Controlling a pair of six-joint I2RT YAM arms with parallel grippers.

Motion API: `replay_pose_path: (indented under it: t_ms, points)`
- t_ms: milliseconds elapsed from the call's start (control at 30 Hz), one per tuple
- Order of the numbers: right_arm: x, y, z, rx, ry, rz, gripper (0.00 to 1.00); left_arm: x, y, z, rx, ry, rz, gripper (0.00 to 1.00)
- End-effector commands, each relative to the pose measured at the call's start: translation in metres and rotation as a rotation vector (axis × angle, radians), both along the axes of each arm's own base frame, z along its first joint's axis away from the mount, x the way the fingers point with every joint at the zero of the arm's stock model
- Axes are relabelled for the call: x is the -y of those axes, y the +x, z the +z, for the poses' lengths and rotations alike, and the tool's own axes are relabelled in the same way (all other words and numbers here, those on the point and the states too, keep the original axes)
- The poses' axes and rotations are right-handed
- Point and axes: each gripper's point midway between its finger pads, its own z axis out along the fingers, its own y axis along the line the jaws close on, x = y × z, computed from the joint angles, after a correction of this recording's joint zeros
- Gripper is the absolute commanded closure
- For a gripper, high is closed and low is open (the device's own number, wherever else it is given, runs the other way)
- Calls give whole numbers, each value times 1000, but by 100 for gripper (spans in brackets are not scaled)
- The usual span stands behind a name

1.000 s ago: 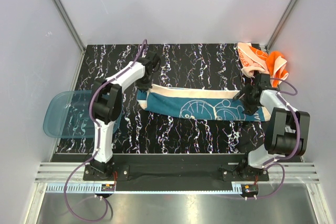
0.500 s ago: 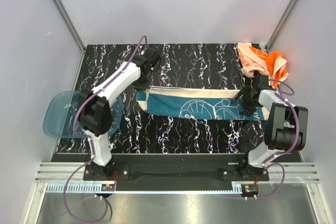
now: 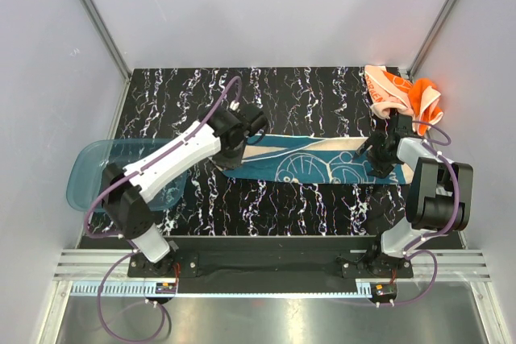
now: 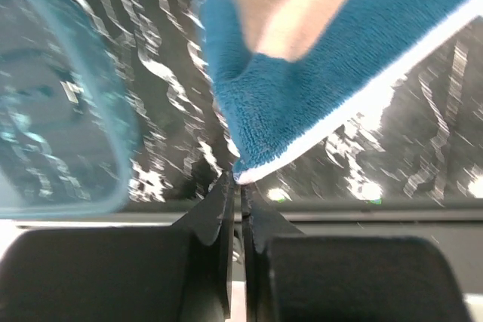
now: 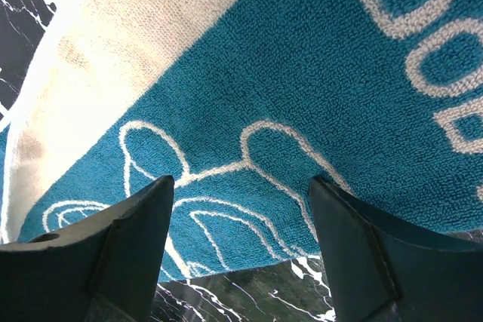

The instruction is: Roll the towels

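Top external view: I find the teal-blue cloth towel (image 3: pixel 314 165), printed with white lettering, lying lengthwise across the middle of the black white-veined desk (image 3: pixel 306 90). Its cream reverse shows along the far edge and at the left end, where the cloth is turned over toward the right. The left end effector (image 3: pixel 232 151) sits at that turned end. The right end effector (image 3: pixel 377 159) sits over the towel's right end.

The orange cloth towel (image 3: pixel 403 94) lies crumpled in the far right corner of the desk, apart from the teal-blue cloth towel. The translucent blue plastic tray (image 3: pixel 89 175) rests at the desk's left edge, partly overhanging it and partly under the left arm.

Left wrist view: the left end effector (image 4: pixel 235 186) has its fingers pressed together and clamped on a white-hemmed corner of the teal-blue cloth towel (image 4: pixel 317 88). The cloth spreads away from the tips, blurred at the top. The tray (image 4: pixel 68 133) is on the left of this view.

Right wrist view: the right end effector (image 5: pixel 241 201) has its fingers (image 5: pixel 143 224) spread wide apart and gripping nothing. Between them lies the towel's teal face (image 5: pixel 302 73) with its white outline drawing. I cannot tell whether the tips touch the cloth.
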Motion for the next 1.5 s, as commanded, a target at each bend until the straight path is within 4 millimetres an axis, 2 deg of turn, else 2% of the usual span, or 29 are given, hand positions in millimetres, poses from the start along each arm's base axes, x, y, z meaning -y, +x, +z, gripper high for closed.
replay_pose_path:
  t_ms: [0,133,233,300,367,400,500,600,633,700,833,900,933,967,1067,1133,1200,1233,1267,1300,1333,1367,1400,1433,1467]
  points:
    - [-4,-13,-22,-58,0,33,20,-28,-56,16,-124,44,68,92]
    - [-4,-9,-22,-52,10,34,20,-26,-46,13,-120,81,53,91]
    - [-5,-7,-23,-52,15,34,21,-35,-15,4,-113,158,62,91]
    - [-4,-7,-23,-53,9,36,21,-39,12,-9,-134,150,100,96]
    - [-4,-7,-21,-53,9,36,21,-43,30,-21,-157,159,100,96]
    - [-4,-6,-20,-47,8,38,21,-49,45,-21,-142,143,133,96]
    - [-4,-3,-16,-37,6,35,21,-65,73,-33,-156,147,165,97]
    - [-2,0,-15,-38,2,30,21,-77,95,-48,-177,150,179,99]
    - [-2,1,-14,-36,0,31,20,-78,100,-59,-200,156,167,99]
    - [-1,3,-15,-39,1,31,21,-79,110,-66,-209,151,171,99]
    - [1,6,-14,-39,-9,29,20,-75,143,-81,-179,152,150,98]
    - [3,8,-13,-39,-16,24,20,-80,156,-84,-171,144,170,97]
    - [4,8,-13,-42,-20,23,20,-81,160,-92,-183,150,173,95]
    - [4,8,-11,-39,-24,24,20,-81,171,-88,-155,135,183,91]
    - [8,9,-3,-27,-47,14,20,-83,189,-97,-127,104,197,85]
    - [12,10,9,-2,-70,0,19,-87,192,-103,-124,116,209,70]
    - [18,5,17,0,-103,-18,18,-92,192,-104,-125,125,226,51]
    - [21,5,31,33,-125,-32,16,-93,191,-99,-114,123,234,40]
    - [25,1,35,30,-147,-49,15,-93,187,-100,-117,121,235,32]
    - [37,-3,39,29,-205,-84,12,-92,186,-97,-108,108,235,19]
    - [44,-5,51,57,-232,-108,10,-89,188,-82,-64,74,235,1]
    - [60,-11,54,53,-249,-163,5,-87,184,-76,-54,67,233,1]
    - [67,-15,57,57,-229,-193,5,-88,178,-75,-58,67,227,1]
    - [78,-20,64,78,-211,-237,5,-86,175,-61,-25,48,222,1]
    - [99,-29,64,77,-194,-310,6,-81,170,-56,-12,42,207,1]
